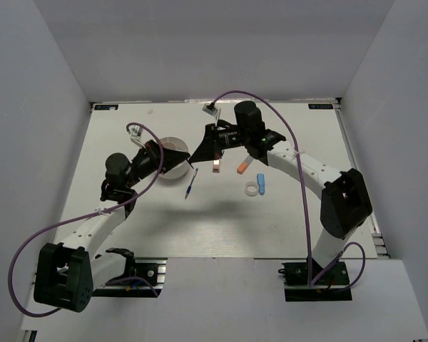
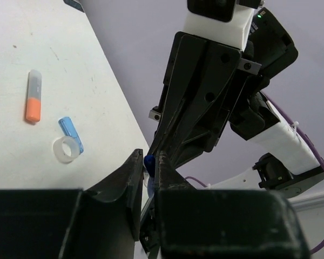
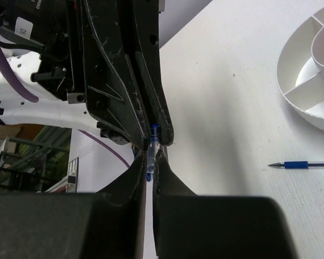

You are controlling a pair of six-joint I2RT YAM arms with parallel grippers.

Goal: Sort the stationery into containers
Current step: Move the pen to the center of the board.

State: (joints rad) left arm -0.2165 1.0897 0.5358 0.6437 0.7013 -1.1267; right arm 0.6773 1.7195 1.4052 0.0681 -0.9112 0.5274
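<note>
Though tiny and half hidden, looks like a blue-capped bit caught mid-handoff between both arms.

Pinched in the right gripper, fingers closed down to a sliver around it, and pinched just the same from the opposite side by the left gripper; held up off the table, just beside the white tub. No telling the working grip from the idle one. Reads as a transfer step, or maybe pulling a cap, honestly hard to call. Next calls for letting go on one side only, then swinging over a tub compartment and dropping it in without clipping a wall. Left out on the table: blue pen near the tub, tan clip, orange-white stick, light-blue eraser right beside the white ring.
</note>
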